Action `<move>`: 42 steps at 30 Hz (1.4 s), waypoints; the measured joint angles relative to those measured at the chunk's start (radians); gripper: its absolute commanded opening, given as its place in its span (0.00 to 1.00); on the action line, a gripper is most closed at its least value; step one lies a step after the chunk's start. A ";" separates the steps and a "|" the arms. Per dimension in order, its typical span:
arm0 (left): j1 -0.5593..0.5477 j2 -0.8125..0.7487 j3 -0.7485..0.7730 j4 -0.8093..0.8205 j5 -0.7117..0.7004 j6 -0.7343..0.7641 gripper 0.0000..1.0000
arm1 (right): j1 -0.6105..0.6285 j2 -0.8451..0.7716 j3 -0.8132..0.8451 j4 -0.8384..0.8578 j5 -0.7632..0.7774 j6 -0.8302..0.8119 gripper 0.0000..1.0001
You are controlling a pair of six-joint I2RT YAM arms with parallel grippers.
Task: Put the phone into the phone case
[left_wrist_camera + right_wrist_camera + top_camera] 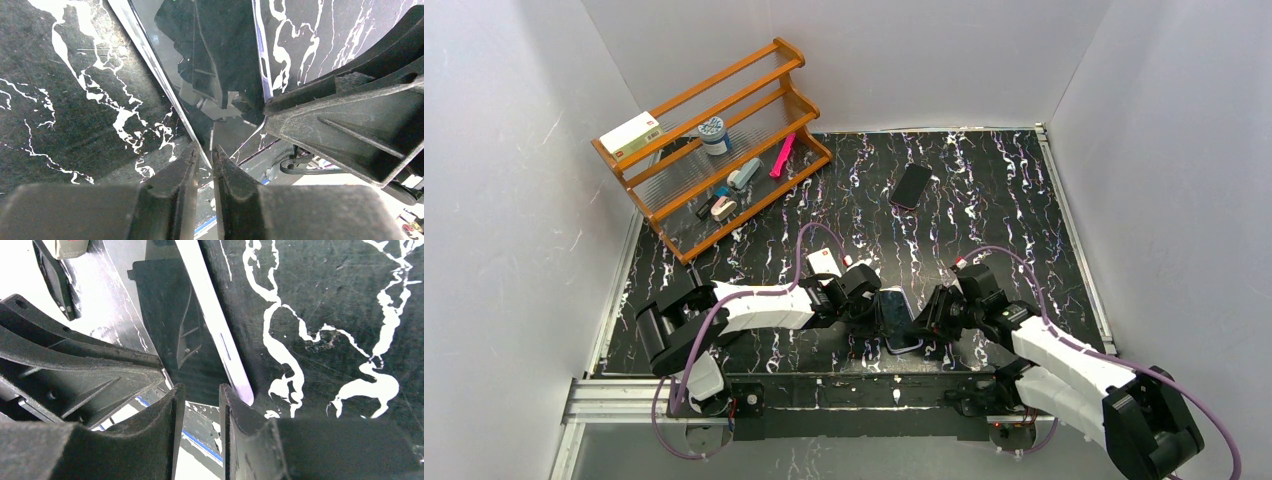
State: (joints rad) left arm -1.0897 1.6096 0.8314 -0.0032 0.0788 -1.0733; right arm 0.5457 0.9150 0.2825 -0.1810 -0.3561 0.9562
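At 6 o'clock your left claw [206, 152] is slightly open at the phone's edge, likely to lift it; right claw [200, 390] stands narrow, empty.

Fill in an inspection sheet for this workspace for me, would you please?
Surface: black marbled table.
Job's things: phone between both grippers; phone case alone, further back.
Clutter: wooden rack back left holding white box, jar, pink item; small box by left arm.
Grippers: left gripper slightly open at phone's edge; right gripper jaws apart at its other side.
Cables: purple cables loop over both arms.
Surroundings: white walls on three sides.
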 measured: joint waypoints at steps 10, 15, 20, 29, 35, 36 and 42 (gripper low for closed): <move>0.000 0.000 0.000 0.002 -0.019 -0.001 0.23 | 0.000 0.006 0.140 -0.126 0.142 -0.116 0.40; 0.000 0.002 0.002 0.002 -0.019 -0.001 0.23 | 0.000 0.058 0.140 -0.162 0.173 -0.155 0.40; 0.000 0.006 0.002 0.002 -0.018 -0.001 0.20 | 0.000 0.059 0.124 -0.153 0.158 -0.168 0.40; 0.000 0.034 0.017 0.011 0.011 -0.007 0.02 | -0.002 0.069 0.046 -0.080 0.073 -0.144 0.35; -0.003 0.036 0.017 0.009 0.044 -0.021 0.00 | -0.014 0.032 -0.003 -0.019 0.047 -0.089 0.34; -0.003 0.037 0.017 0.008 0.050 -0.023 0.00 | -0.016 0.031 -0.006 -0.013 0.043 -0.079 0.34; -0.004 0.039 0.019 -0.006 0.059 -0.027 0.15 | -0.020 0.031 -0.017 0.011 0.043 -0.048 0.40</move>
State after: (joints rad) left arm -1.0935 1.6482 0.8501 -0.0093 0.1375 -1.1000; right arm 0.5255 0.9455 0.2653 -0.1696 -0.3126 0.9077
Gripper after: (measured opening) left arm 0.045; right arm 0.349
